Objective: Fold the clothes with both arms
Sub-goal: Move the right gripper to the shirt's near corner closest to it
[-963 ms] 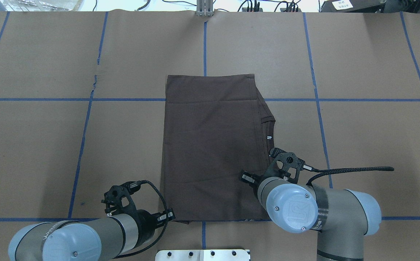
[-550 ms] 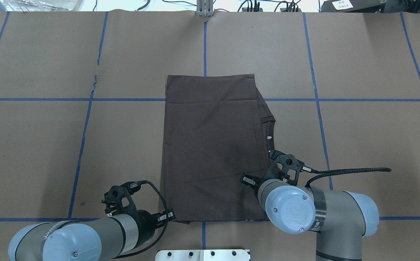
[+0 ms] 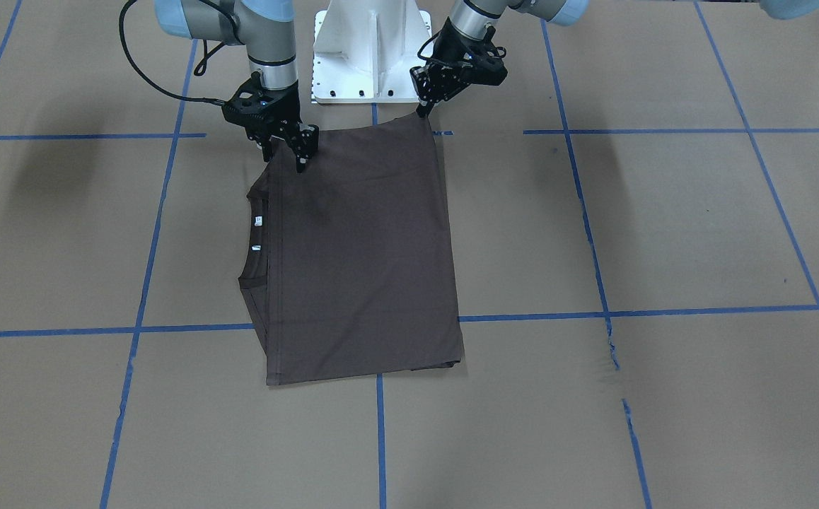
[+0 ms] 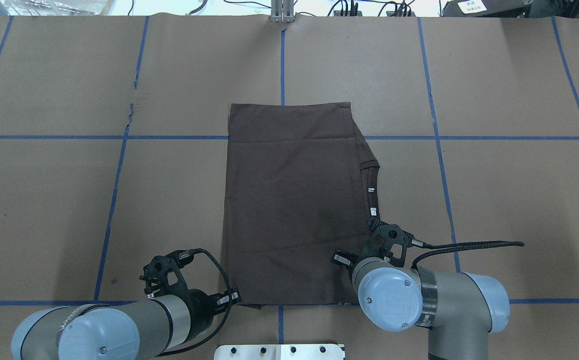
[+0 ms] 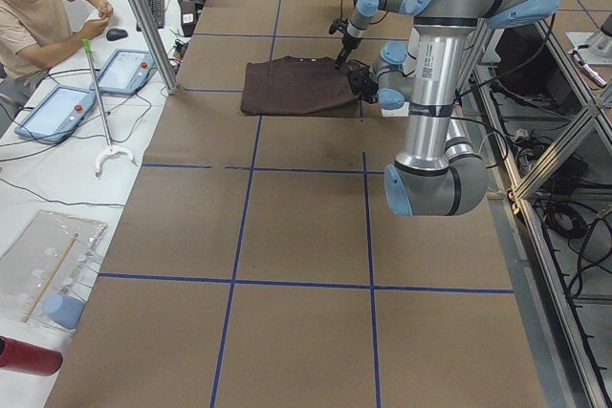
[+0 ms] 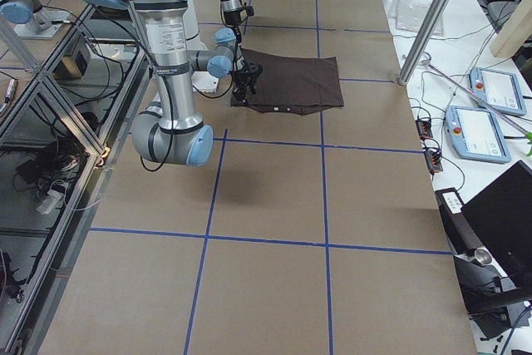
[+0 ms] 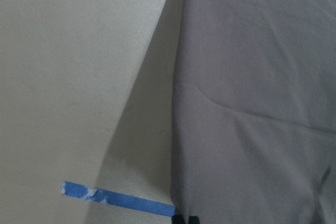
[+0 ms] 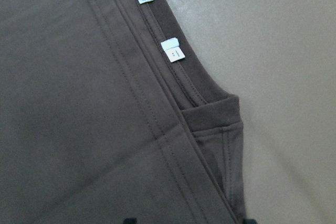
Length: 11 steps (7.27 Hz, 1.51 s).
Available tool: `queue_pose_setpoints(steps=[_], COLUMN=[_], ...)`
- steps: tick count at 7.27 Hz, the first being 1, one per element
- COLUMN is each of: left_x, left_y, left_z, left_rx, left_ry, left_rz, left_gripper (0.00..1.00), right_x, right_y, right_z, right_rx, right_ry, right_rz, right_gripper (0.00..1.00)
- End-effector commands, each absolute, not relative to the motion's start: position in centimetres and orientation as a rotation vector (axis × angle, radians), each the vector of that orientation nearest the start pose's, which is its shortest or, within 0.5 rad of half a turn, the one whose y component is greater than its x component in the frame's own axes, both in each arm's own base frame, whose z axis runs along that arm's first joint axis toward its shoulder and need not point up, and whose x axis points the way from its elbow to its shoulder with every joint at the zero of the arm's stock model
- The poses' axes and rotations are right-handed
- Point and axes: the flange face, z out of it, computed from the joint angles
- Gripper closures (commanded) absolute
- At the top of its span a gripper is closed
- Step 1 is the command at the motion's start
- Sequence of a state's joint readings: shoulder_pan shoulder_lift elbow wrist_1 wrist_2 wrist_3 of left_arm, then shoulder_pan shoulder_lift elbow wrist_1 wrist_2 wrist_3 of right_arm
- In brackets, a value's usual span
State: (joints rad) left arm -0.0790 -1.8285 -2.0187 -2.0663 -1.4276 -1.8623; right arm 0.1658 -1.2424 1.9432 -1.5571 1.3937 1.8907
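Note:
The dark brown T-shirt (image 4: pixel 289 200) lies folded into a tall rectangle mid-table, with its ribbed collar (image 4: pixel 372 185) and white neck labels (image 8: pixel 172 51) on its right edge. My left gripper (image 3: pixel 425 107) is shut on the shirt's near-left corner. In the left wrist view its tips (image 7: pixel 185 219) meet at the cloth's edge, which is raised a little and casts a shadow. My right gripper (image 3: pixel 286 157) is open over the near-right corner by the collar. In the right wrist view (image 8: pixel 189 220) its tips stand wide apart over the cloth near the collar.
The white pedestal base (image 3: pixel 370 49) stands just in front of the shirt's near edge. Blue tape lines grid the brown paper cover, with a gap in one line at the far left. An operator (image 5: pixel 38 7) sits with tablets (image 5: pixel 124 69) at the far side.
My right arm has drawn back toward the robot along the collar edge, closer to the shirt's near-right corner. The left arm and the shirt have not moved.

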Motion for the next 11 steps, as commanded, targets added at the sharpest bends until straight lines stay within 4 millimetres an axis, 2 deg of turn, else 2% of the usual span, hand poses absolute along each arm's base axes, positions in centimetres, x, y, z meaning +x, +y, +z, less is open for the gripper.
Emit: queue_pose_setpoints(steps=[1,3,4,5,6,8,9,11], left_x=[52.2,52.2,52.2,52.2,52.2,52.1,51.1,50.4], left_y=[-18.9,-18.9,-18.9,-18.9,-18.9,-18.9,-18.8,-18.9], left_z=[26.2,26.2,26.2,26.2,26.2,25.9,24.8,24.2], left_rx=[-0.003,-0.004,-0.004,-0.004,-0.004,-0.005,-0.002,-0.025], left_ry=[1.215,1.215,1.215,1.217,1.217,1.221,1.245,1.258], left_rz=[-0.409,-0.410,-0.410,-0.413,-0.413,-0.410,-0.401,-0.387], left_gripper=[1.00,1.00,1.00,1.00,1.00,1.00,1.00,1.00], right_x=[-54.6,-54.8,-54.7,-54.7,-54.8,-54.5,-54.1,-53.9], right_y=[-24.2,-24.2,-24.2,-24.3,-24.4,-24.9,-25.4,-25.8], right_z=[32.4,32.3,32.6,32.7,32.5,31.2,30.2,30.0], right_rx=[0.115,0.115,0.103,0.114,0.115,0.114,0.117,0.116], right_ry=[-0.725,-0.726,-0.727,-0.724,-0.729,-0.755,-0.775,-0.783], right_rz=[0.525,0.533,0.574,0.584,0.587,0.598,0.606,0.613], right_gripper=[0.29,0.62,0.93,0.94,1.00,1.00,1.00,1.00])
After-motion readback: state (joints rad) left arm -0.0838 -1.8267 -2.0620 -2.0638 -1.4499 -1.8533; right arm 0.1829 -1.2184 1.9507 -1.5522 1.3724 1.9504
